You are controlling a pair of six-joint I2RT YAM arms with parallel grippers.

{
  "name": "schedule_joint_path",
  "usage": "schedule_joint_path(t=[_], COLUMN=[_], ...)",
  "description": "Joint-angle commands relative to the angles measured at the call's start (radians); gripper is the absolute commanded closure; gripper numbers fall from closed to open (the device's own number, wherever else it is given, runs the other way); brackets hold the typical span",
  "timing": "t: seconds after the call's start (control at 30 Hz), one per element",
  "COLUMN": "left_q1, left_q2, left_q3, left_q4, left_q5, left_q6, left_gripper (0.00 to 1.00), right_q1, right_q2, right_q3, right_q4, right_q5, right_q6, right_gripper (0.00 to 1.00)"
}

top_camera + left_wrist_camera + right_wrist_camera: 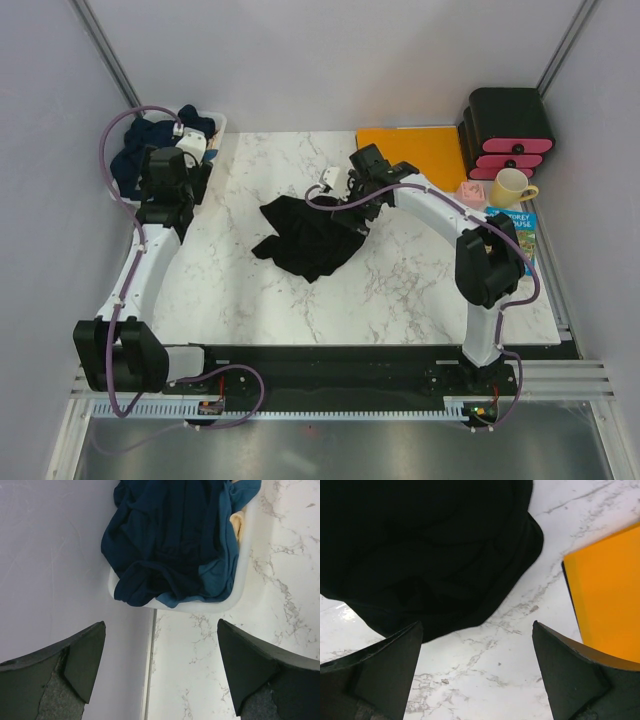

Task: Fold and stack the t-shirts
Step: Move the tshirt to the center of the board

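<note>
My two bases sit on a black rail (330, 375), nearest the camera, and from there a white marble-patterned table (400, 290) runs away towards pale grey walls (330, 60) that close in the far side and both flanks. The black t-shirt (310, 235) lies about mid-table in a crumpled, unfolded heap. Its longer span runs roughly left to right, and one pointed flap sticks out towards the near left. My right gripper (477, 627) hovers over the shirt's far right edge with its jaws wide apart and nothing between them. From the right wrist view the black cloth fills the upper left and bare marble shows between the fingers. To the right of the shirt, at the table's edge, lie a book (520, 235) and, just beyond it, a yellow mug (510, 187). Far left of the shirt, my left gripper (161, 625) hangs over the table's left edge, also spread wide and empty. Just past it stands a white tub (200, 607) heaped with the navy t-shirts (170, 540), bunched and spilling over the rim. Beyond the shirt to the far right lies a flat orange sheet (415, 145), with a black drawer unit (508, 130) with pink fronts beside it.
</note>
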Motion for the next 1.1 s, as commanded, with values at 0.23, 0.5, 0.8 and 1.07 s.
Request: schedule_joint_path(t=[0.23, 0.5, 0.8, 1.07], left_q1=[0.049, 0.049, -0.022, -0.145], left_q2=[-0.044, -0.016, 0.212, 0.505], left_q3=[-0.059, -0.074, -0.001, 0.254], left_q4=[0.031, 0.031, 0.184, 0.394], left_q5=[0.035, 0.231, 0.883, 0.864], left_q6=[-0.021, -0.035, 0.228, 0.147], left_gripper=[0.05, 0.00, 0.00, 0.00], right_q1=[0.047, 0.056, 0.054, 0.050], right_q2=[0.084, 0.109, 0.063, 0.015], right_q3=[0.074, 0.121, 0.077, 0.053], right_q4=[-0.066, -0.083, -0.080, -0.078], right_q5=[-0.032, -0.011, 0.050, 0.127], right_q6=[-0.045, -0.051, -0.069, -0.071], right_gripper=[0.02, 0.02, 0.02, 0.02])
